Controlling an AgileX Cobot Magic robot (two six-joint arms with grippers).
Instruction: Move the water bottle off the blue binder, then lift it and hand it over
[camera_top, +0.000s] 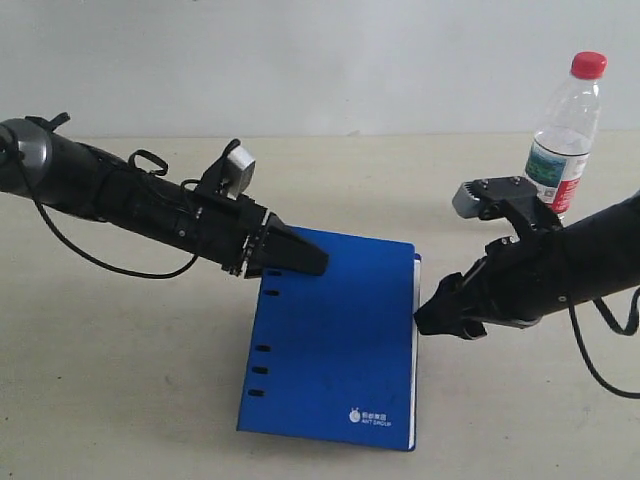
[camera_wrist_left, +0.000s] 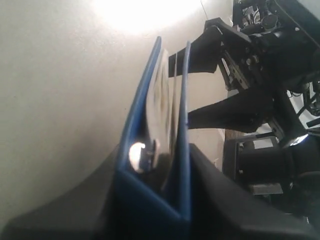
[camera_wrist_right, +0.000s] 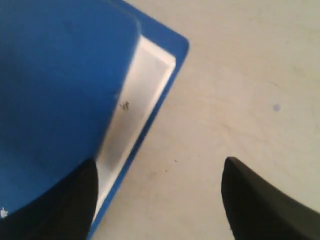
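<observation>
Left jaws are pinching the blue binder (camera_top: 335, 340) at its far corner. Right jaws are spread wide right beside its opposite edge. Water bottle (camera_top: 565, 140) stands upright on the desk (camera_top: 120, 380), well clear of the binder.

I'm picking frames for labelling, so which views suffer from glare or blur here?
Exterior view: even, soft light, the flat deep-blue ring binder and the clear plastic red-capped water bottle both sharp; left wrist view: blown-out glare on the pale table, the binder's near edges blurred; right wrist view: the right end effector's dark fingers out of focus, the binder's surface soft.
</observation>
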